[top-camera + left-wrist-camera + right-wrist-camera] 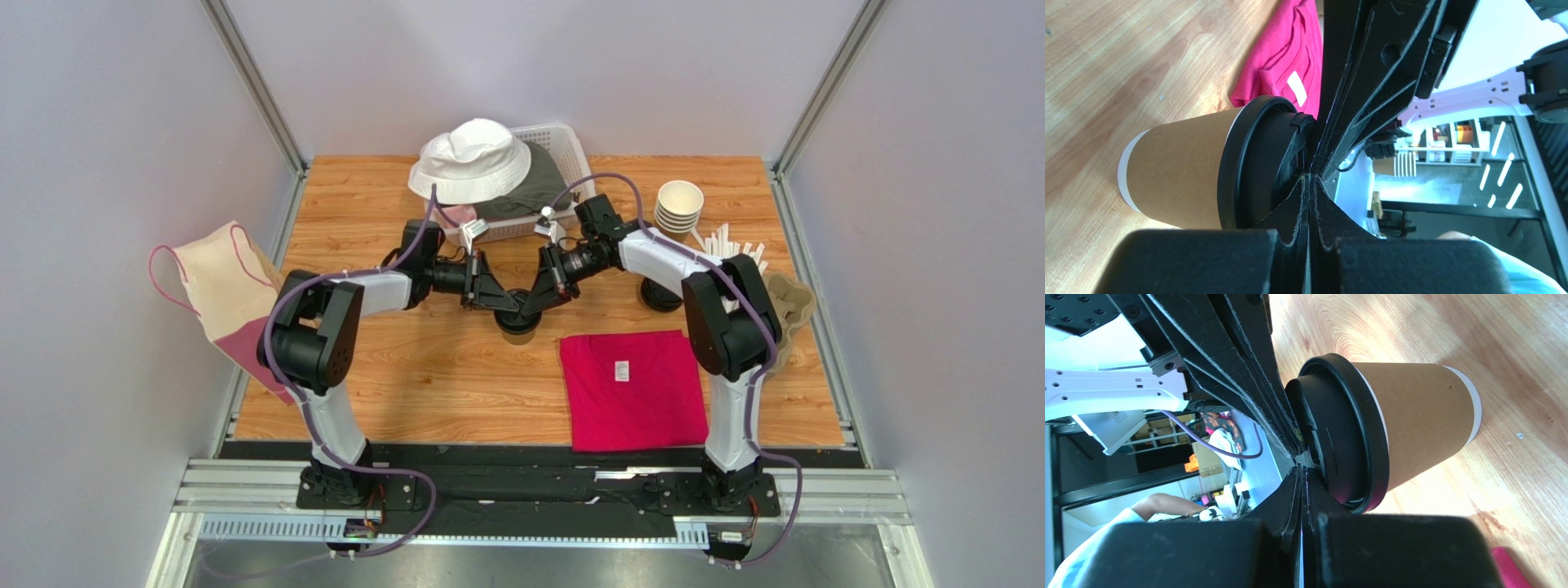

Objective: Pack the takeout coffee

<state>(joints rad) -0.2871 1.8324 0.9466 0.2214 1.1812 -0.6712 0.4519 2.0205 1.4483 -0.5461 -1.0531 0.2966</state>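
Observation:
The takeout coffee, a tan paper cup with a black lid, stands upright mid-table. My left gripper and right gripper meet just above it, both shut, tips down on the lid. In the left wrist view the cup and lid lie just past my shut left gripper, which touches the lid's top; the right gripper's fingers cross above. In the right wrist view my shut right gripper rests at the lid of the cup.
A pink shirt lies flat front right. A white hat sits on a white basket at the back. Stacked lidless cups, white sticks and a cardboard carrier are right. A cream and pink bag stands left.

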